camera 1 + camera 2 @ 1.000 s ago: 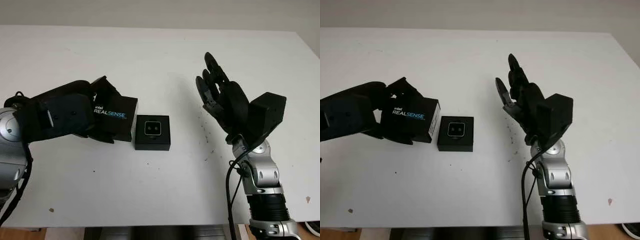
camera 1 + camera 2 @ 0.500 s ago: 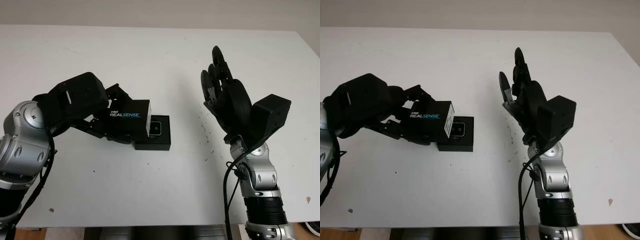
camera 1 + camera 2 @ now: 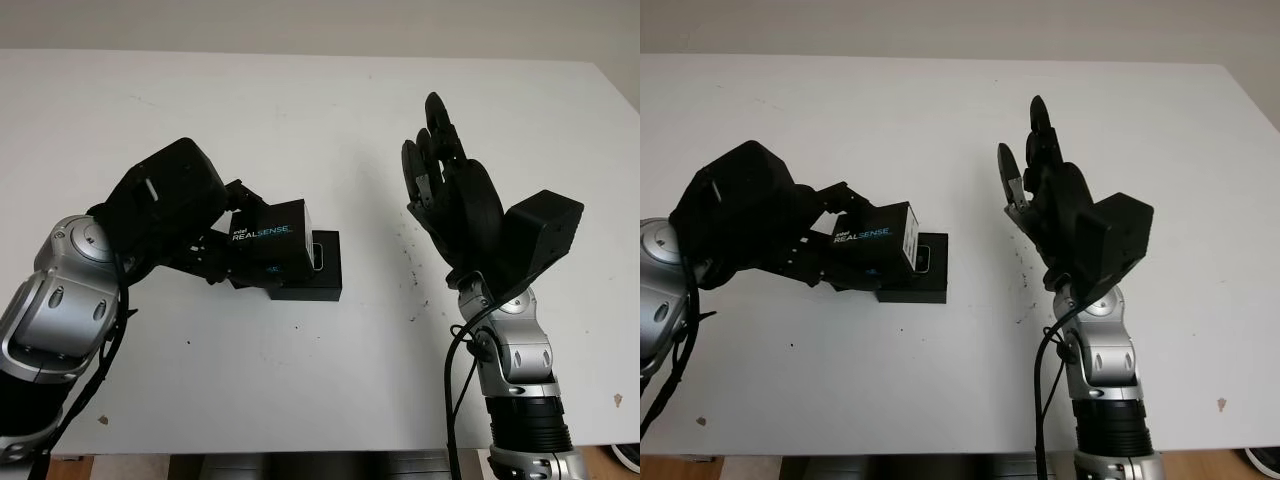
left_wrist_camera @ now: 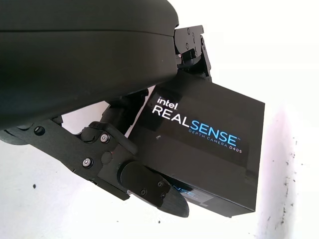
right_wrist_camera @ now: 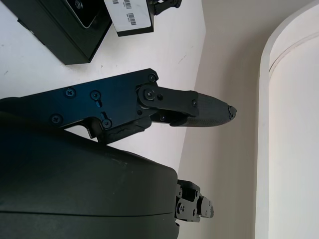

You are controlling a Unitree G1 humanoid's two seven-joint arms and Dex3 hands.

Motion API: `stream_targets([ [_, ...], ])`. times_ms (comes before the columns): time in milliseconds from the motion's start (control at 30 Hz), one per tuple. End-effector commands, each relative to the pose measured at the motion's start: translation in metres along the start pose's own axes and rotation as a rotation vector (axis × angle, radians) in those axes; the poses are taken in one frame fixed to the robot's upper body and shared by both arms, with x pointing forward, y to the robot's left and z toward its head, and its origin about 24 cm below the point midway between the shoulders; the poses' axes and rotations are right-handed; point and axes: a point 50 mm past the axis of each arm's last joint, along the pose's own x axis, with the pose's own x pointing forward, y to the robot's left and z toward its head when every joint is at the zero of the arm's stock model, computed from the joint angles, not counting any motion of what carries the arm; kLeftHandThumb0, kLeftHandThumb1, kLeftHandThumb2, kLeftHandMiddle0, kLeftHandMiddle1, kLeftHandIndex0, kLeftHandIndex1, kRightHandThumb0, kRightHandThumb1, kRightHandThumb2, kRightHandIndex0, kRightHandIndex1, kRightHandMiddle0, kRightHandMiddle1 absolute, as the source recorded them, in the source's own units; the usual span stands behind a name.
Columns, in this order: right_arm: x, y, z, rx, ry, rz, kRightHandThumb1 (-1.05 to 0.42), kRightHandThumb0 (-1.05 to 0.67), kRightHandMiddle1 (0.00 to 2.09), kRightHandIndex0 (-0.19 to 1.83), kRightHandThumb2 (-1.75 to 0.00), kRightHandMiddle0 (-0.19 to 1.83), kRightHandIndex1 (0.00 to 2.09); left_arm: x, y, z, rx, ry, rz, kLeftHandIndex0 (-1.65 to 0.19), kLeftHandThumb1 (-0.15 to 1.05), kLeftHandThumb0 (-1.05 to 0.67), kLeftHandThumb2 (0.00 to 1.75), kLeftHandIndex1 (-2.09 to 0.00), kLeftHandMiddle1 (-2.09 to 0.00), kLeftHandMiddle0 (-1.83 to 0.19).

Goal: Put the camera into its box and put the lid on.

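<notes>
Our left hand (image 3: 190, 225) grips the lid (image 3: 268, 244), tilted over the box (image 3: 318, 277); our right hand (image 3: 450, 195) hangs open, well apart.

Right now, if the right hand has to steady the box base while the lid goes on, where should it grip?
Probably the box base by its free right edge, coming in from the right hand, which is open above the table. The left hand and lid cover its left part.

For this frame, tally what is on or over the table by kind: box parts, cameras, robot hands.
Box parts: 2 – the lid printed RealSense, gripped by the left hand above the open box base on the table.
Cameras: 1 – the camera in the base, partly covered by the lid.
Robot hands: 2 – left hand, and right hand open, raised to the right.
Total: 5
</notes>
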Motion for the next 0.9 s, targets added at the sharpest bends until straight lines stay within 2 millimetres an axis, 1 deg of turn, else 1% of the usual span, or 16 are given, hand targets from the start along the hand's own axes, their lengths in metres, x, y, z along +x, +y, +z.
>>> stream_targets([
  [0,-0.001,-0.002,0.003,-0.009,-0.02,0.0,-1.05,-0.69,0.05,-0.18,-0.48,-0.14,0.04,-0.002,0.002,0.008,0.022,-0.033,0.014,-0.57,1.05,-0.38,0.23,-2.09,-2.09,-0.73],
  [100,0.0,-0.001,0.004,0.0,-0.017,-0.006,-1.05,-0.69,0.06,-0.18,-0.47,-0.13,0.05,-0.001,0.002,0.007,0.037,-0.031,0.028,-0.57,1.05,-0.38,0.23,-2.09,-2.09,-0.74],
  [200,0.0,-0.001,0.003,0.002,-0.023,-0.008,-1.05,-0.69,0.06,-0.18,-0.47,-0.13,0.05,0.0,0.002,0.007,0.073,-0.027,0.052,-0.45,1.05,-0.39,0.21,-2.09,-2.09,-0.74],
  [300,-0.001,0.0,0.002,-0.013,-0.028,-0.007,-1.05,-0.68,0.06,-0.16,-0.47,-0.12,0.06,0.003,0.001,0.007,0.098,-0.03,0.067,-0.34,1.05,-0.38,0.21,-2.09,-2.09,-0.67],
  [433,-0.001,0.002,0.002,-0.025,-0.038,-0.006,-1.05,-0.65,0.06,-0.15,-0.47,-0.11,0.06,0.006,0.0,0.009,0.11,-0.029,0.073,-0.33,1.05,-0.37,0.21,-2.09,-2.09,-0.7],
  [500,-0.002,0.003,0.002,-0.024,-0.036,-0.007,-1.05,-0.65,0.06,-0.15,-0.47,-0.11,0.06,0.007,-0.001,0.01,0.107,-0.026,0.067,-0.3,1.05,-0.37,0.21,-2.09,-2.09,-0.68],
  [567,-0.002,0.002,0.002,-0.032,-0.034,-0.01,-1.05,-0.66,0.07,-0.15,-0.47,-0.1,0.06,0.009,-0.002,0.01,0.094,-0.021,0.051,-0.31,1.05,-0.37,0.22,-2.09,-2.09,-0.61],
  [633,-0.003,0.002,0.002,-0.03,-0.034,-0.011,-1.05,-0.66,0.07,-0.14,-0.46,-0.1,0.06,0.011,-0.004,0.01,0.076,-0.013,0.032,-0.38,1.05,-0.37,0.21,-2.09,-2.09,-0.65],
  [700,-0.003,0.002,0.002,-0.026,-0.031,-0.012,-1.05,-0.67,0.07,-0.14,-0.46,-0.1,0.06,0.012,-0.006,0.01,0.058,-0.003,0.021,-0.41,1.05,-0.38,0.22,-2.09,-2.09,-0.67],
  [733,-0.003,0.002,0.001,-0.025,-0.032,-0.012,-1.05,-0.67,0.07,-0.14,-0.46,-0.1,0.06,0.013,-0.007,0.01,0.055,0.004,0.018,-0.38,1.05,-0.38,0.22,-2.09,-2.09,-0.66],
  [767,-0.004,0.002,0.001,-0.025,-0.035,-0.01,-1.05,-0.67,0.06,-0.15,-0.45,-0.1,0.06,0.014,-0.009,0.011,0.053,0.006,0.015,-0.28,1.05,-0.38,0.22,-2.09,-2.09,-0.57],
  [800,-0.004,0.002,0.001,-0.025,-0.036,-0.008,-1.05,-0.67,0.06,-0.15,-0.45,-0.1,0.06,0.014,-0.01,0.011,0.043,0.006,0.009,-0.23,1.05,-0.38,0.22,-2.08,-2.09,-0.53],
  [867,-0.004,0.001,0.001,-0.025,-0.034,-0.009,-1.05,-0.67,0.06,-0.15,-0.45,-0.1,0.06,0.015,-0.013,0.012,0.019,0.007,-0.003,-0.2,1.05,-0.37,0.21,-2.07,-2.09,-0.49],
])
